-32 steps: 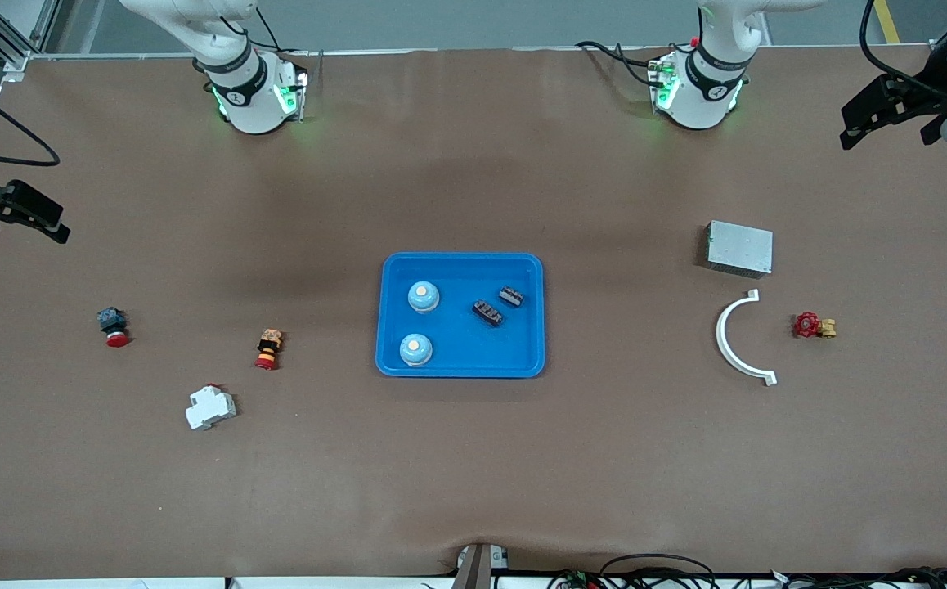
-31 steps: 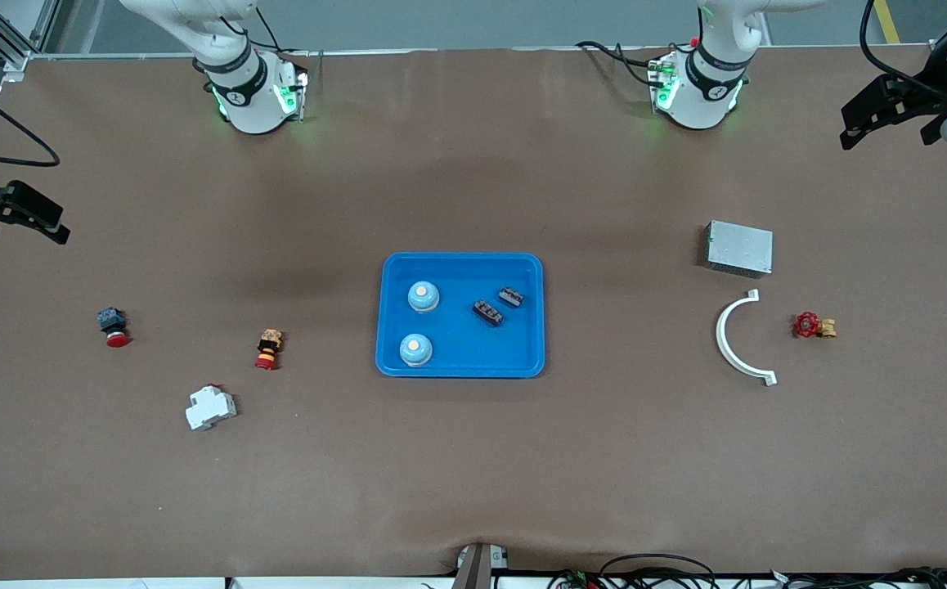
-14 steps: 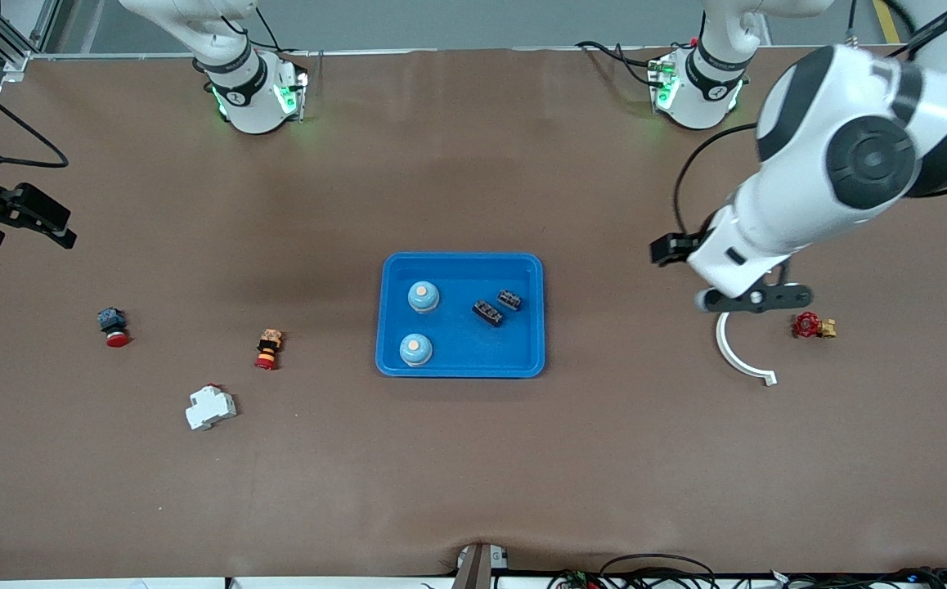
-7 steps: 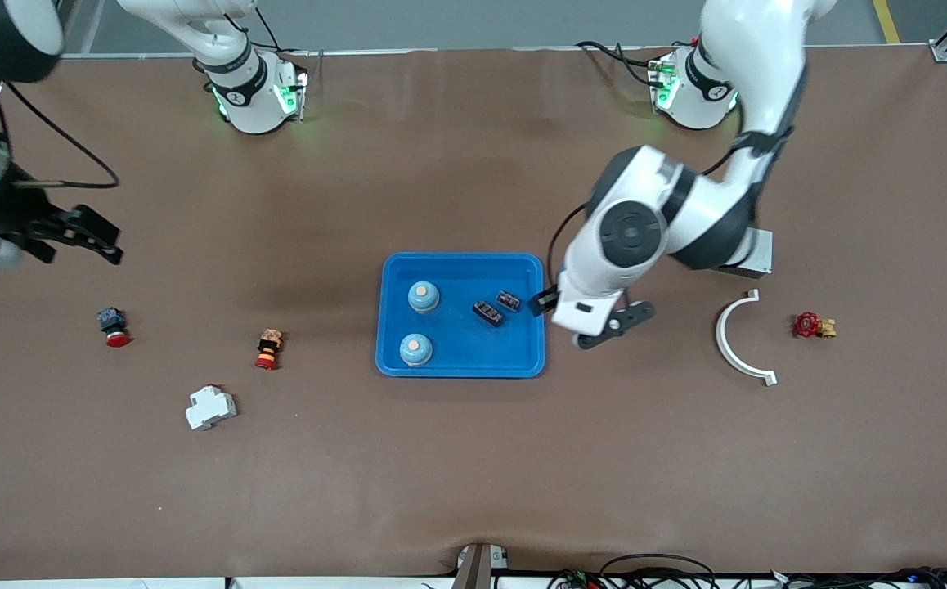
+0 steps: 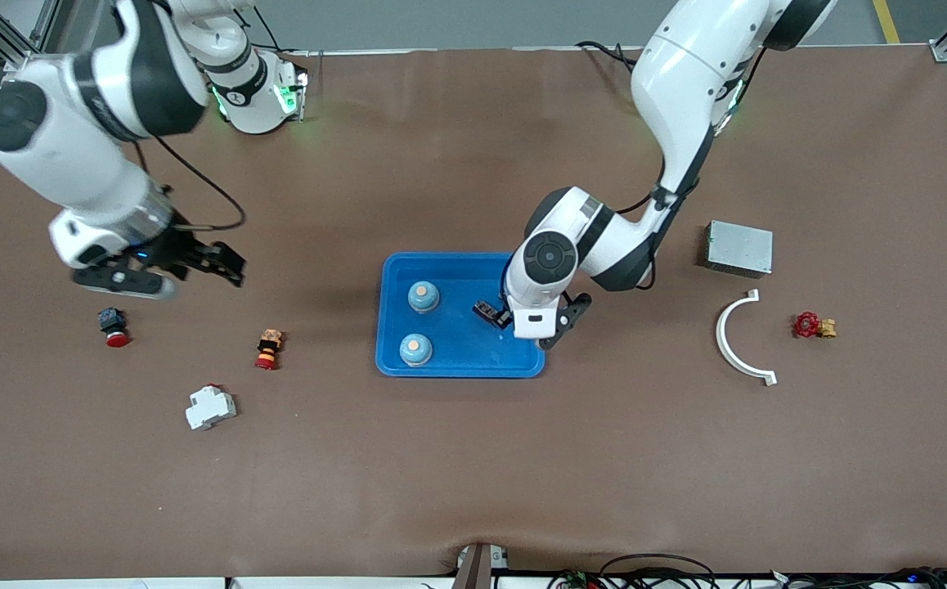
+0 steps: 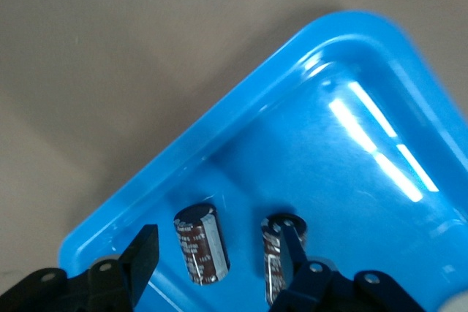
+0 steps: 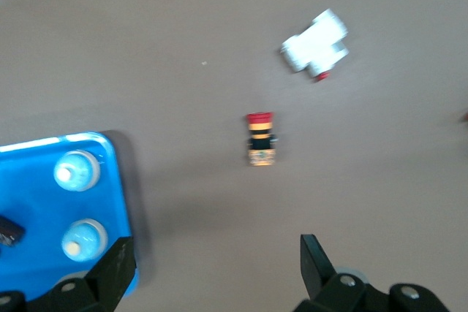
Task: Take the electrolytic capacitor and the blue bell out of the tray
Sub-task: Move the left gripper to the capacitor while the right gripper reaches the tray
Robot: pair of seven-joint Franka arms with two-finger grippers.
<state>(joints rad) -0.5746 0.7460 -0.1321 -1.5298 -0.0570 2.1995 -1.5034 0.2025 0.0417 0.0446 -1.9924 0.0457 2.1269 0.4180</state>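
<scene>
A blue tray (image 5: 461, 356) sits mid-table. In it are two light-blue bells (image 5: 424, 296) (image 5: 415, 349) and two dark capacitors; one capacitor (image 5: 486, 311) shows at the left hand's edge, the other is hidden under it. My left gripper (image 5: 522, 317) is open low over the tray. In the left wrist view (image 6: 217, 250) one capacitor (image 6: 201, 242) lies between its fingers and the second capacitor (image 6: 281, 253) lies under one finger. My right gripper (image 5: 224, 266) is open and empty over bare table toward the right arm's end; its wrist view (image 7: 216, 262) shows the tray (image 7: 29, 180) and both bells (image 7: 76, 172).
Toward the right arm's end lie a red button on a dark base (image 5: 112, 325), an orange-red button (image 5: 268, 349) and a white breaker (image 5: 210, 407). Toward the left arm's end lie a grey metal box (image 5: 739, 248), a white curved piece (image 5: 729, 354) and a red valve (image 5: 813, 325).
Both arms swung in from the table's ends. The left gripper came down over the capacitors in the tray. The right gripper moved over the table toward the tray.
</scene>
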